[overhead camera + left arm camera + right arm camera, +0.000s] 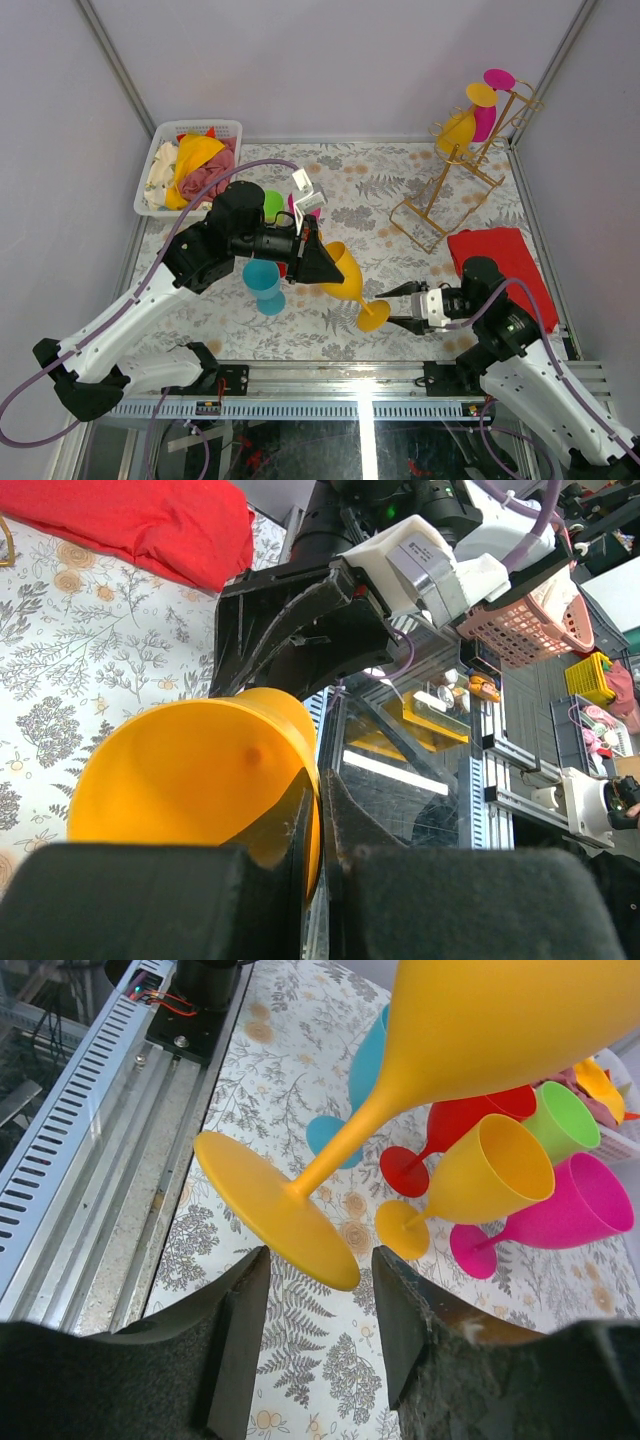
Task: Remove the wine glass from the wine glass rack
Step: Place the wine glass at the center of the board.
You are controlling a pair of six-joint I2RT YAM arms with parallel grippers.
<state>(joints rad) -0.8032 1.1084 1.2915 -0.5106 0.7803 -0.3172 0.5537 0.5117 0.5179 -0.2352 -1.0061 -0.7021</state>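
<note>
My left gripper (318, 262) is shut on the rim of a yellow wine glass (350, 283), held tilted above the table with its foot (272, 1210) down toward the right arm. In the left wrist view the bowl (190, 775) fills the lower left, its rim pinched between the fingers. My right gripper (397, 306) is open, its fingers (238, 1340) just short of the foot, not touching. The gold wire wine glass rack (470, 160) stands at the far right with a yellow glass (458, 128) and a magenta glass (488, 105) hanging on it.
Several coloured glasses stand by the left arm: blue (264, 285), green (272, 205), and red (455, 1125), yellow (480, 1175), magenta (565, 1210) ones. A white basket (190, 165) of cloths is at far left. A red cloth (495, 255) lies near the right arm.
</note>
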